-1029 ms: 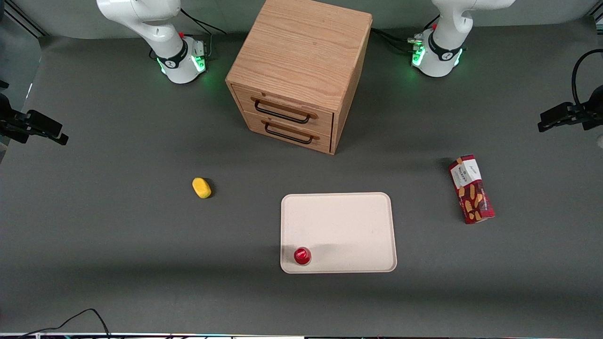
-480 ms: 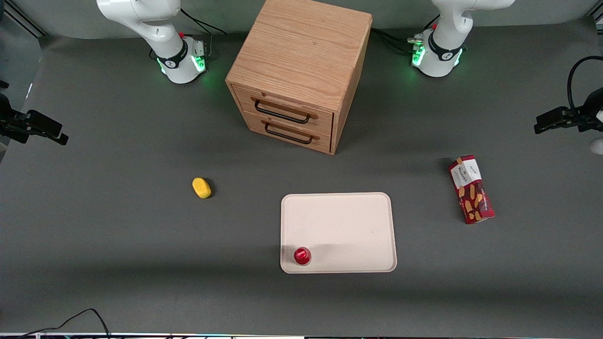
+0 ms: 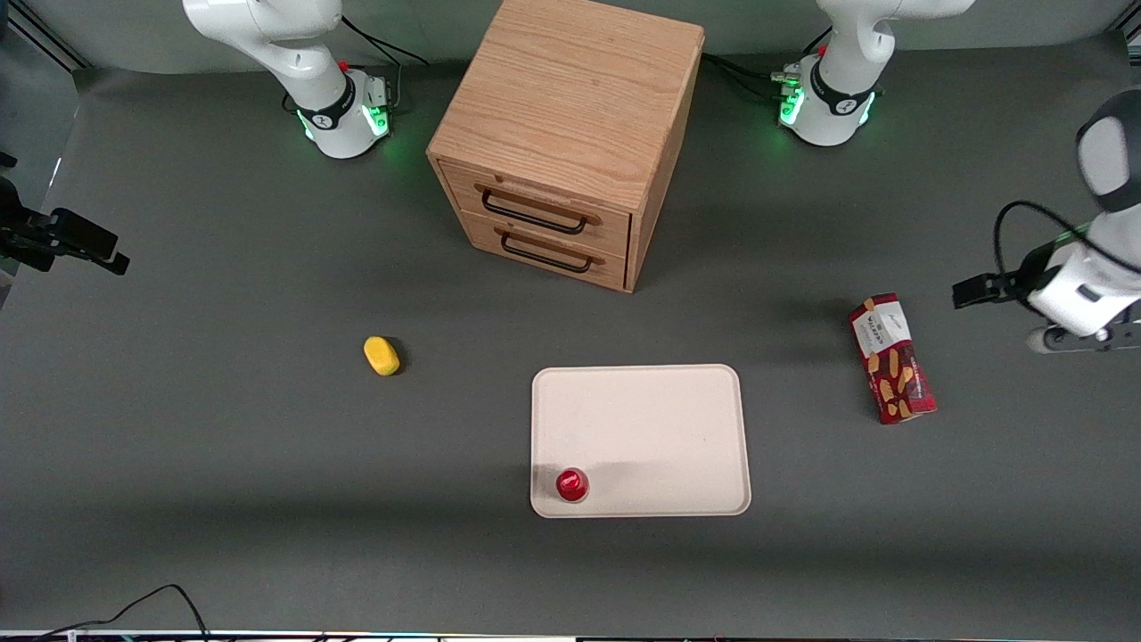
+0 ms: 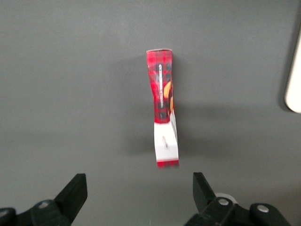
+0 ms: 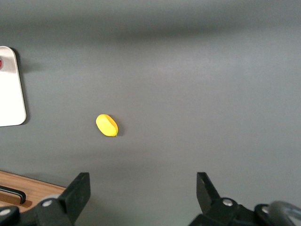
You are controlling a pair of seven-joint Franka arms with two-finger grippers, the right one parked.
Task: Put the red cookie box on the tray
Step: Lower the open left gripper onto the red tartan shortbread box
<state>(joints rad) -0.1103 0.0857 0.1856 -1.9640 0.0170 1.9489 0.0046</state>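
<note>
Tool (image 4: 140,195) wide open above the counter (image 3: 223,446), near the red cookie box (image 3: 890,358), well apart from the tray (image 3: 640,440).

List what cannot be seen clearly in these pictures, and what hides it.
- Box label text: too small in the front view, blurred in the left wrist view.
- Tray: only an edge shows in each wrist view, cut off by the frame.
- Cabinet drawers: shut, contents hidden.
</note>
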